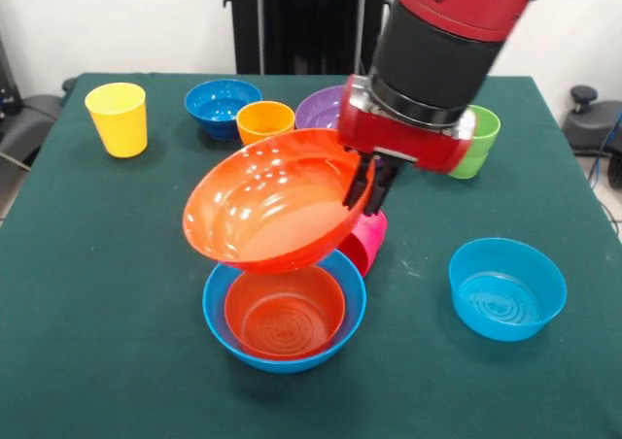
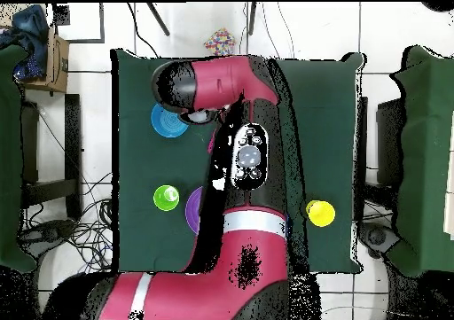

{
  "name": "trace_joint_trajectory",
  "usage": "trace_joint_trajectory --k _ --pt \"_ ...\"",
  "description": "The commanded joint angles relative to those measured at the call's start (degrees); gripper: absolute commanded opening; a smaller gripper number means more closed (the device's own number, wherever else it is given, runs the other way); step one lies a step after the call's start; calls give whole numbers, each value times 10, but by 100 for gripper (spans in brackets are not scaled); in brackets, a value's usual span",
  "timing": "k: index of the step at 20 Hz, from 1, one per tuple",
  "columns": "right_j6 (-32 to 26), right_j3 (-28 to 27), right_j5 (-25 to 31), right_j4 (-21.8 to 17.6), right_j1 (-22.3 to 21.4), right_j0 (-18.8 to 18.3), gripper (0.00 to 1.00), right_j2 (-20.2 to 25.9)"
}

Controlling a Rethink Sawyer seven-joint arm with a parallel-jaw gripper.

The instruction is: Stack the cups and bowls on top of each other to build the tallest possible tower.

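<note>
Nesting: small orange bowl (image 1: 285,313) inside light-blue bowl (image 1: 216,308).

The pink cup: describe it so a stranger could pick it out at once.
Start at the green table and find the gripper holding the tilted large orange bowl. Just beneath it, beside the light-blue bowl that has an orange bowl nested inside, sits the pink cup, the only magenta piece.

Four cups (image 1: 118,118), perhaps six bowls (image 1: 506,288)

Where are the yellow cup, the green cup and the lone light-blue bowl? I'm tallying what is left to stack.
yellow cup (image 1: 118,118): front view, on its side wall.
green cup (image 2: 166,198): overhead view, on its open mouth.
light-blue bowl (image 1: 506,289): front view, on its inside.
</note>
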Motion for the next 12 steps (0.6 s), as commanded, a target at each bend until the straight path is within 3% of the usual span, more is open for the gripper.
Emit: trace_joint_trajectory --k 1,12 --pt "-30 -40 56 -51 42 28 0 7" --pt "-28 -29 12 -57 62 40 0 -14"
